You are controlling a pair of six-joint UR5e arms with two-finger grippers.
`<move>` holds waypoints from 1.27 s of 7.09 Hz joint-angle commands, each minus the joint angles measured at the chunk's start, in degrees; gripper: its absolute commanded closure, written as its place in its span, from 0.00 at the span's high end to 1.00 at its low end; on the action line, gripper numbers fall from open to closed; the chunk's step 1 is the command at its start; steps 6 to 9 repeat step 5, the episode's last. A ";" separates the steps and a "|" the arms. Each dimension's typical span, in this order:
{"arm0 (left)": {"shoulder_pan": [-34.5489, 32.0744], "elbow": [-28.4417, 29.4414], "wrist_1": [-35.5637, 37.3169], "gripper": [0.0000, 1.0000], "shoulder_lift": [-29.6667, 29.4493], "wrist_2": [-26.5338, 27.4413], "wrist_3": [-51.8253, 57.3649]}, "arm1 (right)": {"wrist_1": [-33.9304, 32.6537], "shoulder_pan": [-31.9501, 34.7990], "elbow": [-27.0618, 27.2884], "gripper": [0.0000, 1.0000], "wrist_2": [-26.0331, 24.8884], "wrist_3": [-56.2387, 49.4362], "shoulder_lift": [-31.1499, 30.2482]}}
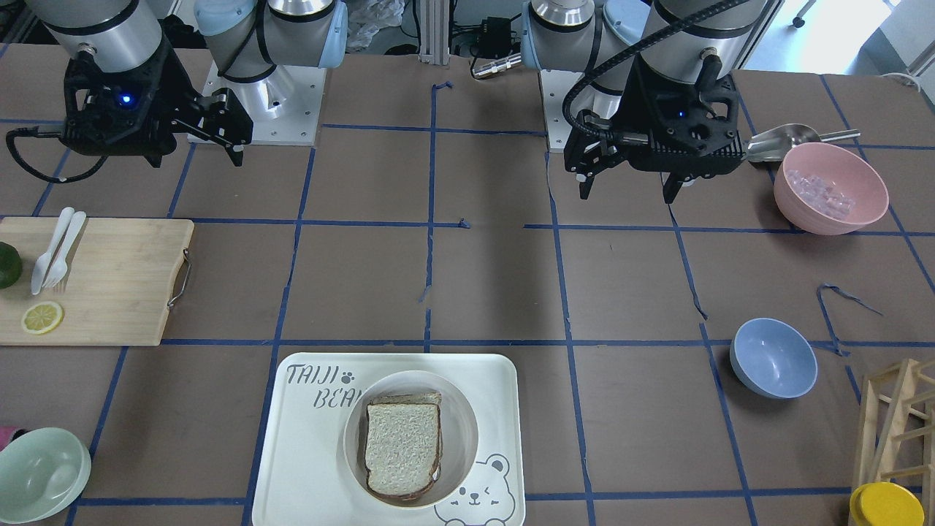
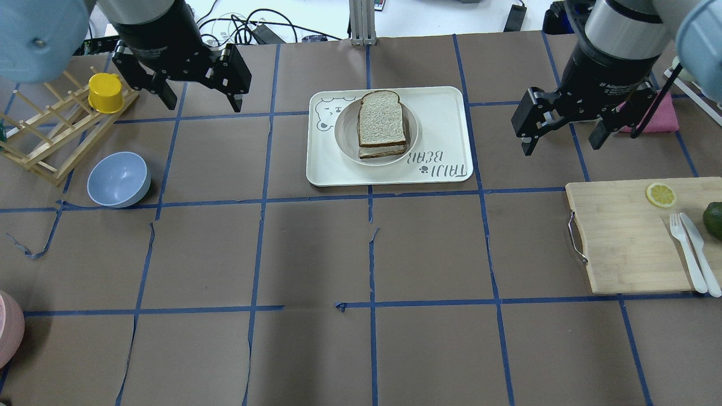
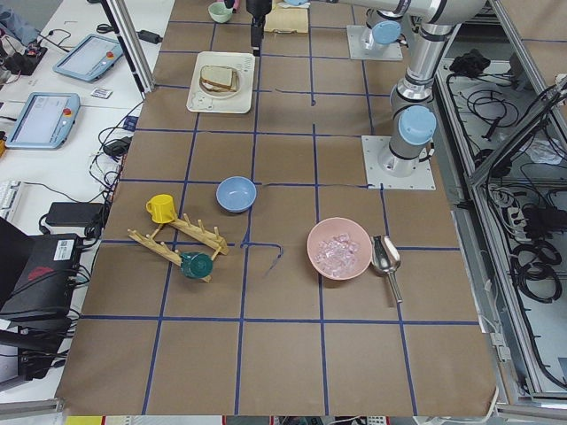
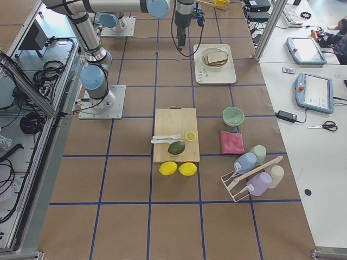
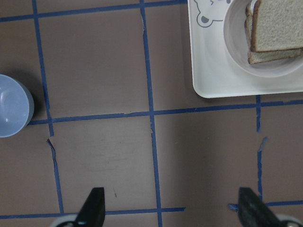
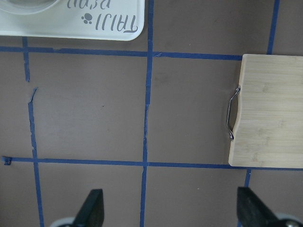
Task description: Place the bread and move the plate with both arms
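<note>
Sitting bread (image 2: 382, 117): on the plate (image 2: 344, 133)
Plate: on the tray (image 2: 445, 132)
Left gripper (image 2: 204, 105): spread wide apart
Right gripper (image 2: 561, 148): spread wide apart

Plate: round cream-white shallow dish (image 2: 345, 132), upright, standing on a cream rectangular tray (image 2: 445, 113).
Bread: dark-crusted slice of pale speckled sandwich bread (image 2: 381, 118), lying flat inside the dish, on top of a second slice (image 2: 383, 151).
</note>
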 commanded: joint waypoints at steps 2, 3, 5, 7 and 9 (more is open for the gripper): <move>0.68 -4.03 3.96 1.00 2.48 -0.37 0.40 | -0.04 0.00 0.06 1.00 -0.05 -0.18 0.00; 1.03 -4.12 2.70 1.00 2.75 -0.46 0.40 | 0.05 0.00 0.14 1.00 0.04 -0.09 0.00; 1.12 -4.20 2.69 1.00 2.75 -0.46 0.40 | 0.05 0.00 0.14 1.00 -0.05 0.00 0.00; 1.12 -4.20 2.69 1.00 2.75 -0.46 0.40 | 0.05 0.00 0.14 1.00 -0.05 0.00 0.00; 1.12 -4.20 2.69 1.00 2.75 -0.46 0.40 | 0.05 0.00 0.14 1.00 -0.05 0.00 0.00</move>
